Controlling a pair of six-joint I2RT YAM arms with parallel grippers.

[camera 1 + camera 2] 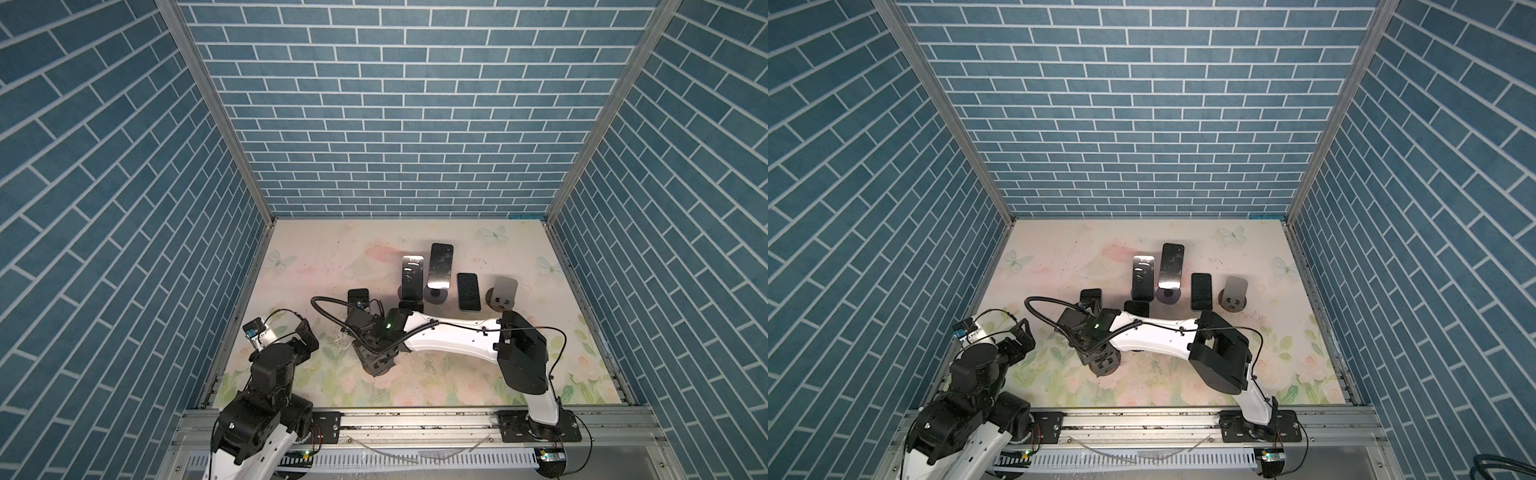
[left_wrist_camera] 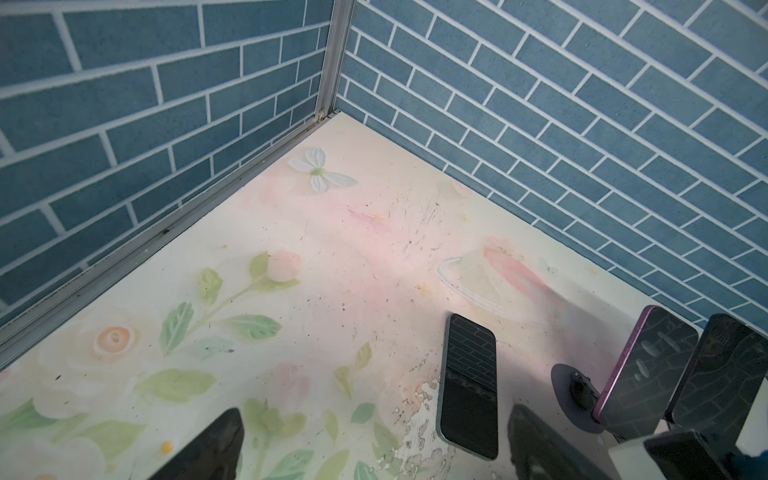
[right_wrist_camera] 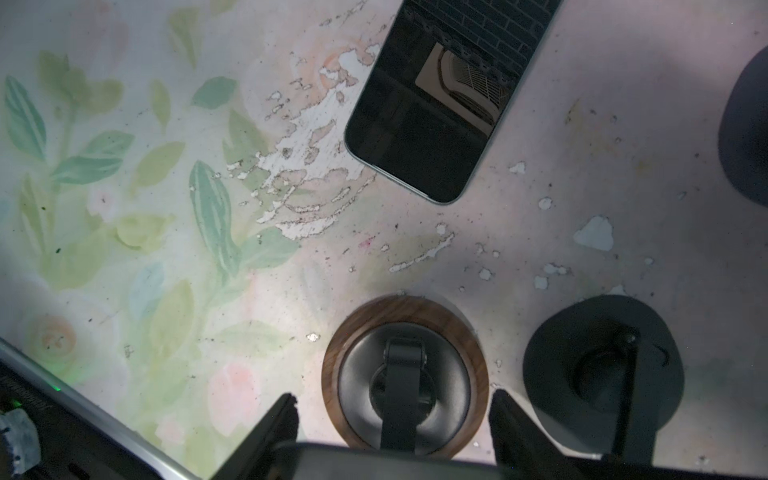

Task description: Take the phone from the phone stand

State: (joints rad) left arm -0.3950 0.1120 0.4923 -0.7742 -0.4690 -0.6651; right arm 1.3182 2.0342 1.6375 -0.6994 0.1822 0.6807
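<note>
The phone stand (image 3: pixel 405 332) has a wood-ringed round base and a black arm, and it stands left of the table's middle (image 1: pixel 380 369). My right gripper (image 3: pixel 395 397) hangs over it after reaching across from the right (image 1: pixel 374 353). Its two fingers (image 3: pixel 276 428) press the side edges of the dark phone (image 3: pixel 395 463), whose top edge shows between them above the base. In both top views the arm hides that phone. My left gripper (image 2: pixel 374 449) stays open and empty at the table's left (image 1: pixel 305 330).
A phone (image 1: pixel 358 297) lies flat just behind the right gripper, and another (image 1: pixel 468 297) lies further right. Two phones lean on stands (image 1: pixel 411 278) (image 1: pixel 439 266) at the back. An empty stand (image 1: pixel 503 293) is at the right. A black round stand base (image 3: pixel 602 365) is close beside the wood-ringed one.
</note>
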